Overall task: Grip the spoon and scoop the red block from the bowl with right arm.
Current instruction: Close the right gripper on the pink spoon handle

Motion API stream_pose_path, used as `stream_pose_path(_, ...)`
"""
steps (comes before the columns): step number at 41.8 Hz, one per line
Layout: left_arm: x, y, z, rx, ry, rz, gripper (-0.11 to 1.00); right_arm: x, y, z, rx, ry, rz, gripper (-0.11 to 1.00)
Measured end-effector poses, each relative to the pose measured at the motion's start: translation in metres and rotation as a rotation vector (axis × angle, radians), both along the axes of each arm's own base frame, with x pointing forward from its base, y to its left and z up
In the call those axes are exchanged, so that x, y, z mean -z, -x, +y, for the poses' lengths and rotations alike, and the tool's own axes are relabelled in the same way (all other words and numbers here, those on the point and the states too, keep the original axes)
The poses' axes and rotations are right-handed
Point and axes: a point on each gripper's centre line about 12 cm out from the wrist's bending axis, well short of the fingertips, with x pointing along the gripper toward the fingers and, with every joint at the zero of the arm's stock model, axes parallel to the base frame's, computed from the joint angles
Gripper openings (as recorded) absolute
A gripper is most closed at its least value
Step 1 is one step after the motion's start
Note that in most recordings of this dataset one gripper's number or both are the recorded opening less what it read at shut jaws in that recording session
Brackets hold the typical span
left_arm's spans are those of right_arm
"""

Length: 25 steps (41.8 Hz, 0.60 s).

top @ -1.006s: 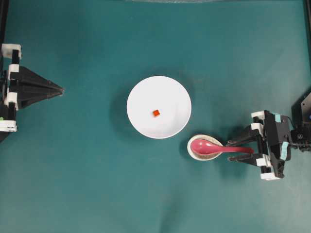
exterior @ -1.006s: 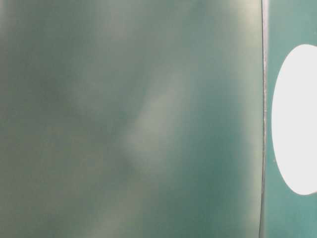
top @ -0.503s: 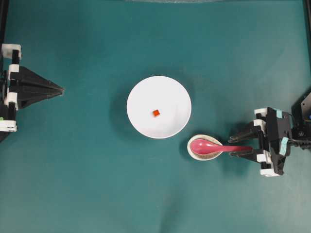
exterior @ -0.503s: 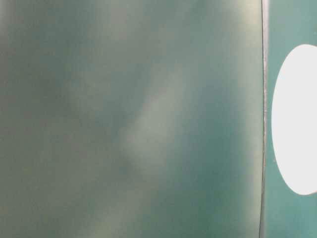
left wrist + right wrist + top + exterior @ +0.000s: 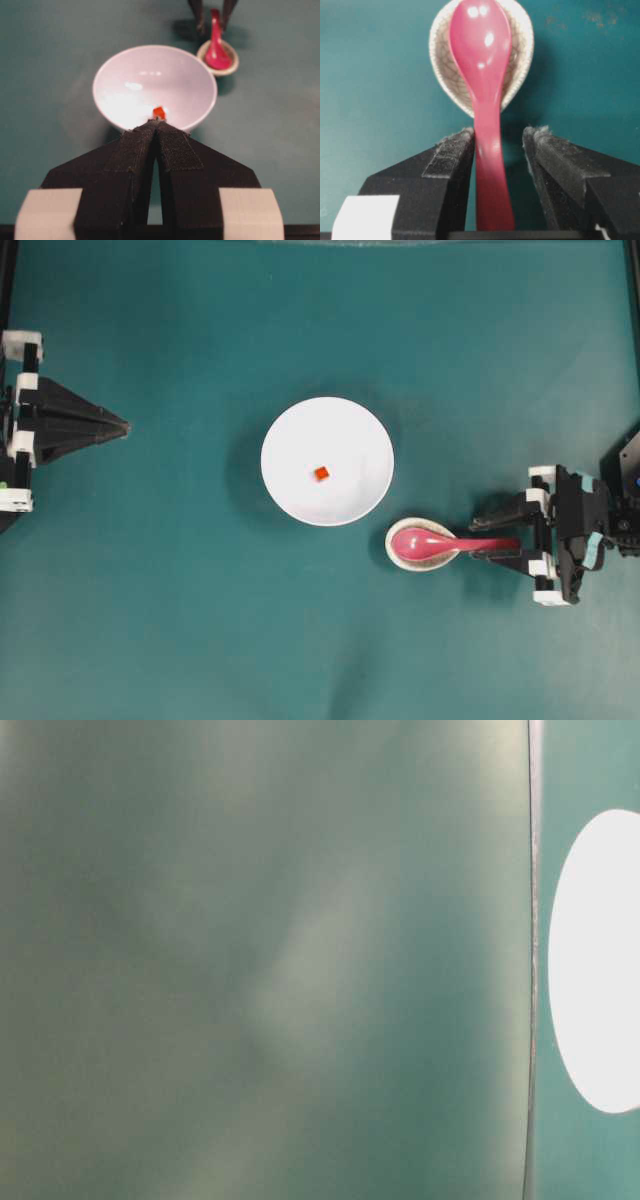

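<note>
The pink-red spoon (image 5: 430, 543) lies with its scoop in a small speckled cream dish (image 5: 421, 559), its handle pointing right. My right gripper (image 5: 477, 540) is open and straddles the handle's end. In the right wrist view the handle (image 5: 489, 165) runs between the fingers, close to the left pad (image 5: 451, 150), with a gap to the right one. The white bowl (image 5: 290, 430) sits mid-table with the tiny red block (image 5: 321, 473) inside. My left gripper (image 5: 126, 425) is shut at the far left, pointing at the bowl (image 5: 115, 65) and block (image 5: 159, 112).
The teal table surface (image 5: 200, 620) spreads around the bowl on all sides. The cream dish nearly touches the bowl's lower right rim. The table-level view is a blurred teal field with a white oval (image 5: 600, 960) at its right edge.
My right gripper has straightened into line with the spoon handle and shifted slightly right, its jaws still open. The left arm, bowl and block have not moved, but the spoon's handle has swung slightly to the back.
</note>
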Motion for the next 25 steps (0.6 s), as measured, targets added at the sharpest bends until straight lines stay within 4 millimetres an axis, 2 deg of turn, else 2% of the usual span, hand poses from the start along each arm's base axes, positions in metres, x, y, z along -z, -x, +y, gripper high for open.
stream_pose_path(25, 0.0017, 0.0007, 0.0000, 0.000, 0.000, 0.012, 0.00, -0.0023, 0.0008, 0.0020, 0.009, 0.007, -0.038, 0.50)
